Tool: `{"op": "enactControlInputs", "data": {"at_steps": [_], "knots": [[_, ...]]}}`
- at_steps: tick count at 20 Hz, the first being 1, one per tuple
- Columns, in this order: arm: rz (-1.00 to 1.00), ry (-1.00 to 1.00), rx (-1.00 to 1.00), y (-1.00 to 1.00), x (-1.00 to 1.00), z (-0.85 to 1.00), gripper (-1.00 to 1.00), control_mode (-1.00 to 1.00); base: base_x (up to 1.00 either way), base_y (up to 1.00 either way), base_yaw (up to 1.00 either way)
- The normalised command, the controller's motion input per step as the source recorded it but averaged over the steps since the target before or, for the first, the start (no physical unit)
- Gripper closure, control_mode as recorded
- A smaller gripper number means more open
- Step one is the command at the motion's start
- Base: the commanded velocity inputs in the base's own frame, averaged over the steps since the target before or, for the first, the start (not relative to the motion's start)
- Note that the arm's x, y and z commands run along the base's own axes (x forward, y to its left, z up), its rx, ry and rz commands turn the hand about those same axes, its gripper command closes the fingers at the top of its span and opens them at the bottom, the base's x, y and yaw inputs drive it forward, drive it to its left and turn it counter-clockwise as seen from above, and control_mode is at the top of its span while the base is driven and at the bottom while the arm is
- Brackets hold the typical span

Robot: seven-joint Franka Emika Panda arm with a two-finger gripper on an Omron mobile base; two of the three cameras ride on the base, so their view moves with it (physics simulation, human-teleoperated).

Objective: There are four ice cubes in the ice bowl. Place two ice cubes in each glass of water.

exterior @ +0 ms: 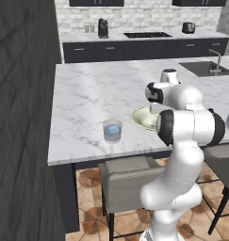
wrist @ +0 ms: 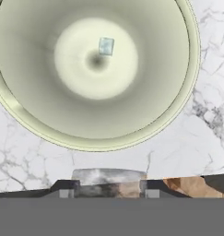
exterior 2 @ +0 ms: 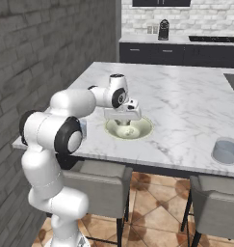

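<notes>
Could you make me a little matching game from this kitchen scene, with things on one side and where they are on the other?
Things:
1. ice cube
2. ice bowl
3. glass holding something pale blue
4. glass near the counter's right end

Places:
A. to the left of the bowl, near the counter's front edge
B. lying near the middle of the bowl's pale inside
C. far to the right of the bowl in the right base view
D. right under the robot's hand on the marble counter

Pairs: 1-B, 2-D, 3-A, 4-C
</notes>
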Motion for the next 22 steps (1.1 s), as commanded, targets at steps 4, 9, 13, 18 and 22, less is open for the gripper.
{"op": "enactControlInputs", "data": {"at_steps": [4,9,13,18,22], "knots": [[-0.06,-0.05,0.00,0.09,-0.26,0.00,1.00,-1.00,0.00,0.00,0.00],[0.00,0.00,0.00,0.00,0.00,0.00,1.00,-1.00,0.00,0.00,0.00],[0.00,0.00,0.00,0.00,0.00,0.00,1.00,-1.00,0.00,0.00,0.00],[0.00,0.00,0.00,0.00,0.00,0.00,1.00,-1.00,0.00,0.00,0.00],[0.00,0.00,0.00,0.00,0.00,0.00,1.00,-1.00,0.00,0.00,0.00]]}}
